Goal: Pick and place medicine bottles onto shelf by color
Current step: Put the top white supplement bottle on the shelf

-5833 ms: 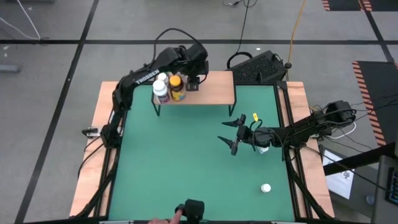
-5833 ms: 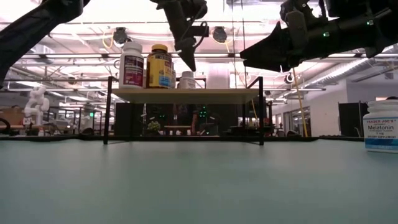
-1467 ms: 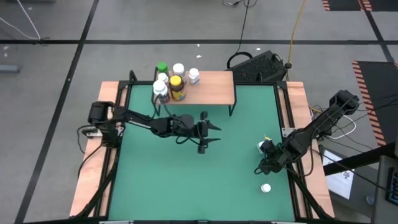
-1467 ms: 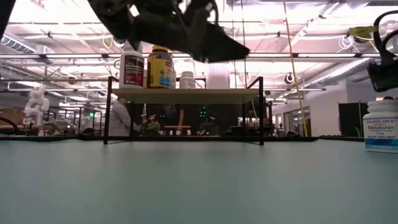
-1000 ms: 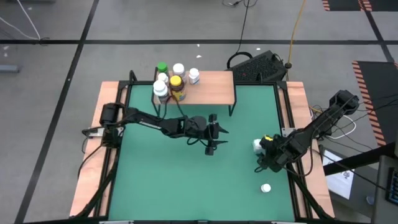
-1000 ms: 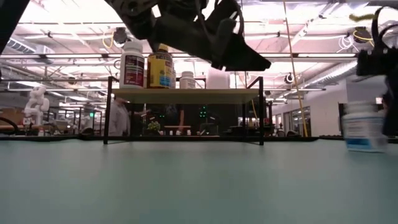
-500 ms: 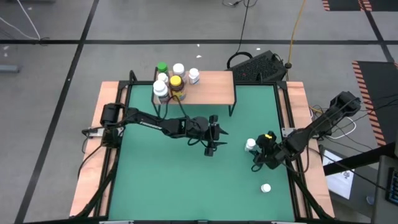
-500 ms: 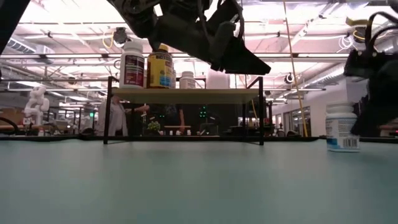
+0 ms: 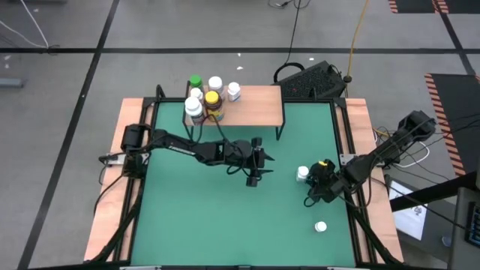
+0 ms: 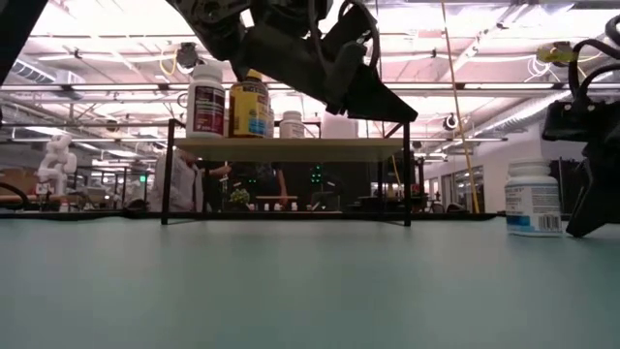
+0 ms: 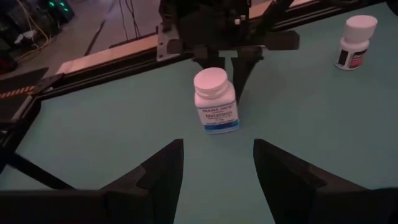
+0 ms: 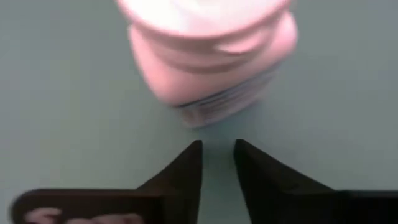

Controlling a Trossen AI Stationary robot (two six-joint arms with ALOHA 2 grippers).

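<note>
1. The bench (image 9: 225, 217) has a green top. The shelf (image 9: 259, 109) stands at its far edge, a light-wood board on thin black legs.
2. Six medicine bottles stand grouped on the left part of the shelf: a green-capped bottle (image 9: 196, 81), two white-capped bottles (image 9: 215, 83), a smaller white bottle (image 9: 234, 91), an amber bottle with yellow cap (image 9: 213, 105) and a white bottle with a dark label (image 9: 194, 110).
3. Left pincer (image 9: 257, 160) hangs above the middle of the bench, pointing toward the right side. Its fingers (image 11: 165, 171) are spread apart and hold nothing.
4. A white melatonin bottle (image 9: 302, 174) stands upright on the green surface on the right side, between the two pincers.
5. Right pincer (image 9: 313, 182) is low, just beside that bottle. In the right wrist view its fingertips (image 12: 189, 163) stand nearly together in front of the bottle, not around it; closing, grasping nothing.
6. A small white bottle (image 9: 321, 226) stands alone, nearer the front right corner of the bench, well apart from the shelf.
</note>
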